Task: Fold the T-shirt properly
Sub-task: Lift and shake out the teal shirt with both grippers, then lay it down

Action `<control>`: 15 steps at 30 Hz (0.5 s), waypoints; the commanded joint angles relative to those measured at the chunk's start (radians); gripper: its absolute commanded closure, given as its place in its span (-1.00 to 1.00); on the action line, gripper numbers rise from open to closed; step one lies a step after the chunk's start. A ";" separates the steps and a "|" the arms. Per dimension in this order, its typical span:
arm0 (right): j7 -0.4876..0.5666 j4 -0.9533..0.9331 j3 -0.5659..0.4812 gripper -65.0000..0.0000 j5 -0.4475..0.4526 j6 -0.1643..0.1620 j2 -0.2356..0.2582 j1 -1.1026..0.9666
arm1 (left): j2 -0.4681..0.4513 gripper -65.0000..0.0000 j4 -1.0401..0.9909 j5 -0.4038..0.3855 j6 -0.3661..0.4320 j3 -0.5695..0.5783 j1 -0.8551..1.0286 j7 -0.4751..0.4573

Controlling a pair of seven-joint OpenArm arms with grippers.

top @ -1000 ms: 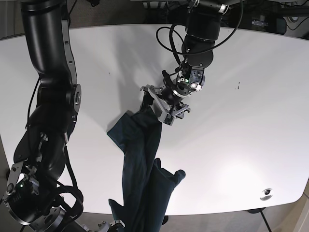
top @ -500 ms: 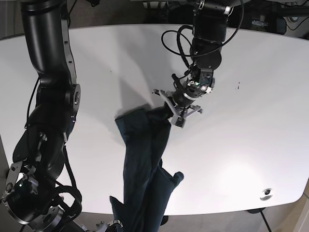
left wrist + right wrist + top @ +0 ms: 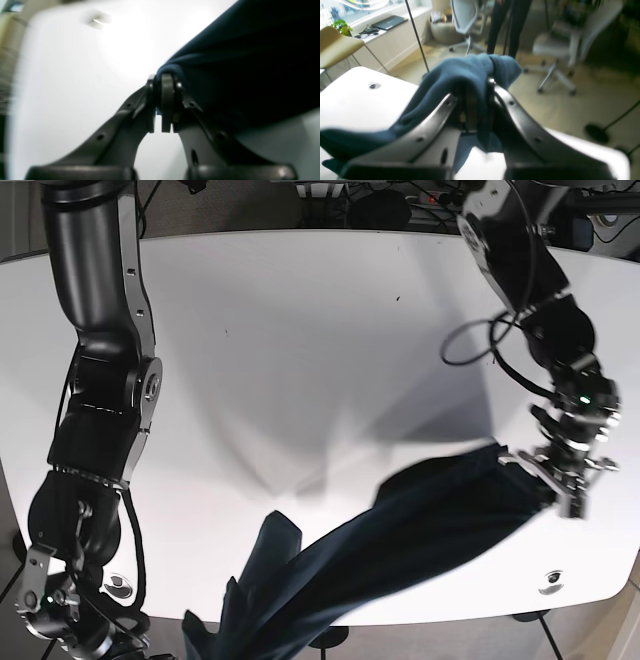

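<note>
Left arm swung outward, dragging T-shirt taut; both arms' fingers pinching cloth.

Soft matt cloth T-shirt; smooth glossy table; matt dark plastic left tool.

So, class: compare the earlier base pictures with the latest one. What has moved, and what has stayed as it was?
The left pincer has swung from the table's middle out toward the base view's right edge, dragging the dark blue T-shirt with it, so the cloth now stretches diagonally across the white table. The left pincer has also shut on the shirt. Unchanged: the right pincer clamps its other end near the front edge.
</note>
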 commanded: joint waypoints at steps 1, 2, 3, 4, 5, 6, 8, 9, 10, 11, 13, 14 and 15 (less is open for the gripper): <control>0.121 -0.077 0.003 0.93 0.024 -0.028 0.003 0.062 | -0.071 0.98 -0.005 -0.009 -0.005 -0.003 -0.128 0.011; 0.144 -0.105 0.003 0.93 0.024 -0.038 0.003 0.068 | -0.100 0.98 -0.016 -0.009 -0.005 -0.003 -0.171 0.021; 0.157 -0.132 0.003 0.93 0.025 -0.052 0.003 0.077 | -0.126 0.98 -0.025 -0.009 -0.005 -0.001 -0.221 0.027; 0.161 -0.158 0.003 0.93 0.030 -0.057 0.001 0.093 | -0.149 0.98 -0.034 -0.009 -0.005 -0.001 -0.270 0.027; 0.167 -0.180 0.003 0.93 0.033 -0.057 0.001 0.106 | -0.168 0.98 -0.050 -0.009 -0.005 -0.001 -0.313 0.028; 0.178 -0.194 0.003 0.93 0.033 -0.057 0.000 0.114 | -0.188 0.98 -0.068 -0.009 -0.005 0.000 -0.364 0.044; 0.180 -0.175 0.003 0.93 0.034 -0.052 0.000 0.111 | -0.211 0.98 -0.094 -0.009 -0.005 -0.001 -0.430 0.085; 0.180 -0.166 0.004 0.93 0.034 -0.046 0.000 0.102 | -0.215 0.98 -0.100 -0.009 -0.005 -0.003 -0.435 0.090; 0.178 -0.143 0.004 0.93 0.034 -0.038 0.001 0.053 | -0.215 0.98 -0.102 -0.009 -0.005 -0.003 -0.435 0.084; 0.178 -0.115 0.004 0.93 0.034 -0.038 0.003 0.019 | -0.215 0.98 -0.102 -0.009 -0.007 -0.003 -0.433 0.084; 0.164 -0.045 0.004 0.93 0.034 -0.040 0.003 -0.087 | -0.214 0.98 -0.102 -0.011 -0.036 -0.006 -0.353 0.082; 0.149 -0.008 0.004 0.93 0.034 -0.040 0.003 -0.139 | -0.209 0.98 -0.099 -0.011 -0.043 -0.006 -0.310 0.073; 0.143 0.027 0.006 0.93 0.034 -0.040 0.003 -0.191 | -0.208 0.98 -0.099 -0.011 -0.046 -0.007 -0.273 0.062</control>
